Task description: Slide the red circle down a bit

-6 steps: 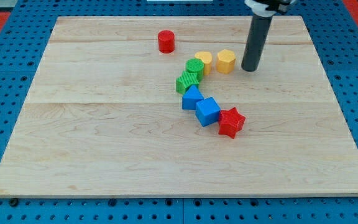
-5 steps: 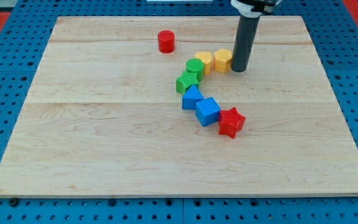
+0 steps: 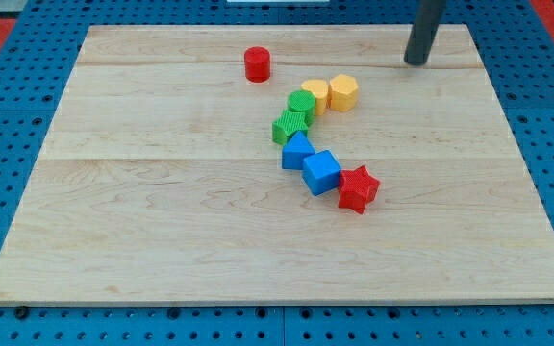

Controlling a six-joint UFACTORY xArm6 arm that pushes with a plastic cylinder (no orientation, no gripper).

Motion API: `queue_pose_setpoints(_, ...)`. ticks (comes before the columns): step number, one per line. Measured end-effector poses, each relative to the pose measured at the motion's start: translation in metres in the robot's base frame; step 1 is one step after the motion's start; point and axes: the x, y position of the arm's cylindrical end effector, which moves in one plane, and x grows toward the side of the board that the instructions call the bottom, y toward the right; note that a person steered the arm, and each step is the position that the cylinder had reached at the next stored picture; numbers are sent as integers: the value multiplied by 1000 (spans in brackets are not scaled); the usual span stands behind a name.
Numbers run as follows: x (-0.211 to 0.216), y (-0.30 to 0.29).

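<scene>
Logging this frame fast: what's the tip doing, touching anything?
My tip: no gripper, holding nothing; touching no block, near the view's top, right of the red circle.

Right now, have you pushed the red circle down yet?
Not yet. The red circle sits alone near the view's top, apart from the other blocks. My tip is far off toward the view's right, touching nothing. Left to do: get above the circle and push it down.

- A straight, round rod, dark grey to black; smooth and plain-sided
- Its upper part runs past the view's top edge
- The tip (image 3: 416, 62) ends blunt and flat
</scene>
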Motion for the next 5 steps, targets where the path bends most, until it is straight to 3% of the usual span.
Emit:
queue_pose_setpoints(2,-51,-144)
queue_pose_setpoints(3,-26,-214)
queue_pose_setpoints(4,27,-247)
queue_pose_setpoints(5,41,-256)
